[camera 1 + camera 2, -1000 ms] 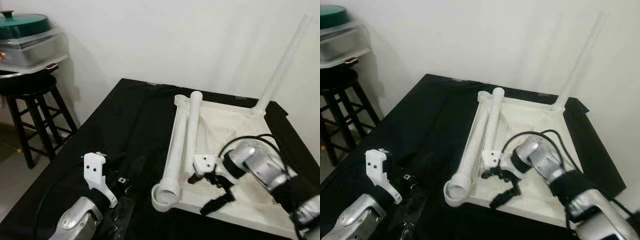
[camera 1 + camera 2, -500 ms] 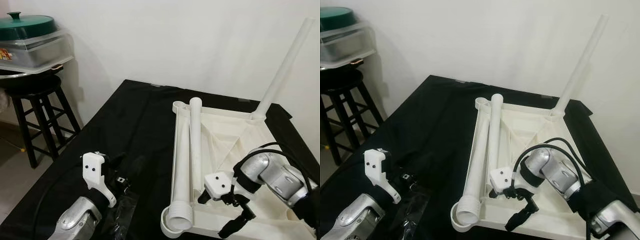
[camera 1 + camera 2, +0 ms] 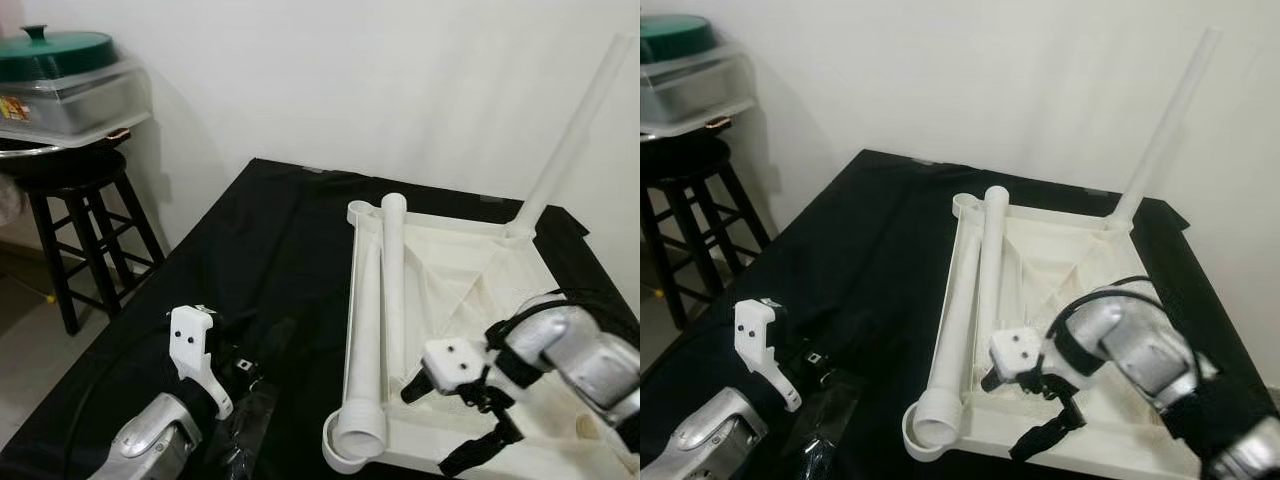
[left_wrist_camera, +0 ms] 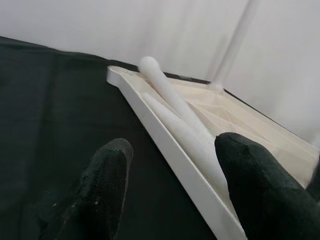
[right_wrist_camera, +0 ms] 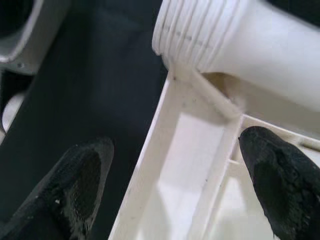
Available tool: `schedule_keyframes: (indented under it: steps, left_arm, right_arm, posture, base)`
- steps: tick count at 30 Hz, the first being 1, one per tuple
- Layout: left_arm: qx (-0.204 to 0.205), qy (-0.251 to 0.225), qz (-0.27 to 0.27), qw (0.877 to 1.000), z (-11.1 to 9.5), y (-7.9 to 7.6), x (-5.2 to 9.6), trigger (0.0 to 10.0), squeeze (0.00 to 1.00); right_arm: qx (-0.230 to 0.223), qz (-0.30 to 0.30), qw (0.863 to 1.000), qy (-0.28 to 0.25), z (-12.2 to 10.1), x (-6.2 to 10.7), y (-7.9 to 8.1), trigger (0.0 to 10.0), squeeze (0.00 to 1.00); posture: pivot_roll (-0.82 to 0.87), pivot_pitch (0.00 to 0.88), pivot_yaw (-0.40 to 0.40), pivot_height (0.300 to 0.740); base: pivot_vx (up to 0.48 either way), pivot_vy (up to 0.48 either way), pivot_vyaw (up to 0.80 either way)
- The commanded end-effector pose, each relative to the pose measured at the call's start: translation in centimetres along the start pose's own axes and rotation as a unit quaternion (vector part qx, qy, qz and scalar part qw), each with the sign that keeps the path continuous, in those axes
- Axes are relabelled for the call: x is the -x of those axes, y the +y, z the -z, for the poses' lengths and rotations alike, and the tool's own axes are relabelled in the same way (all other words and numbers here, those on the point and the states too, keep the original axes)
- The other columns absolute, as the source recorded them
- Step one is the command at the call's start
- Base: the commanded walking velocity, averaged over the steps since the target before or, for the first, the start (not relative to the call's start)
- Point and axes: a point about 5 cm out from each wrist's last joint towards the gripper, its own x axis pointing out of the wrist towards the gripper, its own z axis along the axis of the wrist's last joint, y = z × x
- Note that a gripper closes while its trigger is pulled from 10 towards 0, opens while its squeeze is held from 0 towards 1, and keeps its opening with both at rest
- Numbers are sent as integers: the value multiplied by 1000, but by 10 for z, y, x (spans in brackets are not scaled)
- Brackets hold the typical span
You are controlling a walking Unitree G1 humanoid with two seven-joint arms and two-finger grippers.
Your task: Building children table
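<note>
The upturned white tabletop (image 3: pixel 470 270) lies right of centre on the black cloth (image 3: pixel 260 250), one leg (image 3: pixel 570 130) already standing at its far corner; two loose legs (image 3: pixel 385 300) rest inside; the right gripper (image 3: pixel 480 430), fingers spread and empty, hovers at the near edge, likely to grasp a leg next; the left gripper (image 4: pixel 175 190) waits open at lower left.

Tabletop (image 3: pixel 470 290), legs (image 3: pixel 392 280): smooth white plastic. Cloth (image 3: pixel 260 260): matt black. Stool (image 3: pixel 70 200): dark wood.

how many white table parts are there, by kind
Table top: 1
Loose legs lying on it: 2
Leg standing upright in a corner: 1
Total: 4
</note>
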Motion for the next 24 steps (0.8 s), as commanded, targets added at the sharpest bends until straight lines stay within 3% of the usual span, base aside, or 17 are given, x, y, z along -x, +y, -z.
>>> schedule_keyframes:
  steps: [1, 9, 10, 11, 12, 13, 14, 17, 24]
  left_arm:
    - [-9, 17, 34, 999, 0, -5, 0, 10000, 0]
    - [-52, 34, 65, 996, -5, -6, -3, 10000, 0]
    - [-88, 37, 88, 992, -13, -5, -8, 10000, 0]
    - [-88, 37, 88, 992, -13, -5, -8, 10000, 0]
    - [-112, 29, 119, 986, -26, -6, -14, 10000, 0]
    - [-125, 28, 130, 983, -30, -6, -17, 10000, 0]
    - [-125, 28, 130, 983, -30, -6, -17, 10000, 0]
    - [-173, 44, 163, 970, -40, -5, -27, 10000, 0]
    - [-194, 98, 178, 960, -44, 2, -41, 10000, 0]
  right_arm:
    - [-11, 37, 999, -1, 0, 13, 3, 10000, 0]
    - [-40, 123, 992, 17, 9, 26, 0, 10000, 0]
    - [-38, 221, 974, 23, 10, 32, -14, 10000, 0]
    - [-38, 221, 974, 23, 10, 32, -14, 10000, 0]
    - [-59, 326, 943, 25, 13, 36, -35, 10000, 0]
    - [-71, 363, 929, 21, 14, 36, -43, 10000, 0]
    - [-71, 363, 929, 21, 14, 36, -43, 10000, 0]
    - [-120, 424, 898, -12, 11, 29, -53, 10000, 0]
    - [-147, 438, 886, -43, 5, 14, -56, 10000, 0]
  posture:
    - [14, 0, -46, 740]
    - [10, 0, -37, 740]
    - [4, 0, -34, 740]
    - [4, 0, -34, 740]
    - [-5, 0, -29, 740]
    - [-6, 0, -28, 740]
    - [-6, 0, -28, 740]
    - [-5, 0, -18, 740]
    - [-13, 0, -7, 740]
  base:
    - [0, 0, 0]
    - [0, 0, 0]
    - [0, 0, 0]
    - [0, 0, 0]
    - [0, 0, 0]
    - [0, 0, -788]
    - [0, 0, -788]
    - [0, 0, -788]
    - [0, 0, -788]
